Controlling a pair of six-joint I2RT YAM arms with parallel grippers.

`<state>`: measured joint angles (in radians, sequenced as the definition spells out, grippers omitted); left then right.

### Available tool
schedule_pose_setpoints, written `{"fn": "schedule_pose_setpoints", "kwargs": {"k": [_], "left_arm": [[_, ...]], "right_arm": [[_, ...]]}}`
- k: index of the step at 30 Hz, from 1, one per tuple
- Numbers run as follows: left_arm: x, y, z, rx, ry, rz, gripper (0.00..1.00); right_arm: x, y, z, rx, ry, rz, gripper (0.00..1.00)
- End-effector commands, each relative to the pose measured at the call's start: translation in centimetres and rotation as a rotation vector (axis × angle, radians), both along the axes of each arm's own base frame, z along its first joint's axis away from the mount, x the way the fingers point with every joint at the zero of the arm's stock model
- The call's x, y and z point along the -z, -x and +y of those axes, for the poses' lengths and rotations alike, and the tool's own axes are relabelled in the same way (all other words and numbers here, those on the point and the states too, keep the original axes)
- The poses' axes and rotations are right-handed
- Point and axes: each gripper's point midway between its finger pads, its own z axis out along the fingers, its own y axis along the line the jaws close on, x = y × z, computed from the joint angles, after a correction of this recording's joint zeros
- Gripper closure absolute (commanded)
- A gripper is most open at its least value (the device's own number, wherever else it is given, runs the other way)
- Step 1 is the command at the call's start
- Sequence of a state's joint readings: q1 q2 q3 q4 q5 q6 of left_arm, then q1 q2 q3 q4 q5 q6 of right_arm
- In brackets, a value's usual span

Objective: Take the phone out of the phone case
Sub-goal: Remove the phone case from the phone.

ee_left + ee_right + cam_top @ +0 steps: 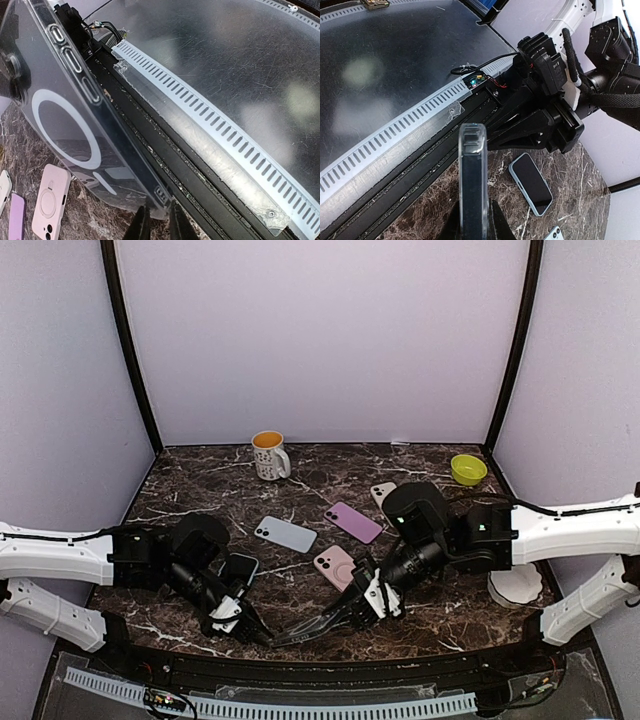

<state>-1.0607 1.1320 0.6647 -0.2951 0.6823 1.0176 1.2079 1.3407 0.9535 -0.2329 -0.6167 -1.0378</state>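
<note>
A dark phone (472, 190) in a clear phone case (472, 135) with a white ring on its back (65, 130) hangs low over the table's front edge between both arms. My right gripper (362, 602) is shut on one end of it, and the right wrist view shows it edge-on between the fingers (472, 227). My left gripper (262, 636) meets the other end. In the left wrist view its narrow jaws (159, 225) are part open around the case's clear corner lip, which sticks out past the dark phone body (120, 145).
On the marble lie a light blue phone (285, 533), a purple one (353, 521), a pink one (333, 566), a cream one (383, 492) and a face-up blue-edged one (237, 570). A mug (270, 453) and green bowl (467, 469) stand at the back. A white disc (515, 585) lies right.
</note>
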Motion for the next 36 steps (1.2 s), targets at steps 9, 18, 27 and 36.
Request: {"fn": "schedule_pose_setpoints", "kwargs": {"k": [9,18,27,36], "left_arm": [[-2.5,-4.6,-1.7,-0.133,0.149,-0.293,0.7],[-5.2,-10.3,-1.2,-0.383,0.22,-0.576,0.66],[-9.2,-14.3,0.0,-0.625,0.324,-0.753,0.66],[-11.9,-16.2,1.4,-0.766,0.393,-0.761,0.66]], "right_arm": [[-3.2,1.9,1.0,-0.057,-0.143,0.02,1.0],[-2.2,1.2,-0.3,0.032,-0.123,0.017,1.0],[-1.9,-1.3,-1.5,0.208,-0.165,-0.034,1.0],[-4.8,-5.4,-2.6,0.455,-0.342,-0.128,1.0]]}}
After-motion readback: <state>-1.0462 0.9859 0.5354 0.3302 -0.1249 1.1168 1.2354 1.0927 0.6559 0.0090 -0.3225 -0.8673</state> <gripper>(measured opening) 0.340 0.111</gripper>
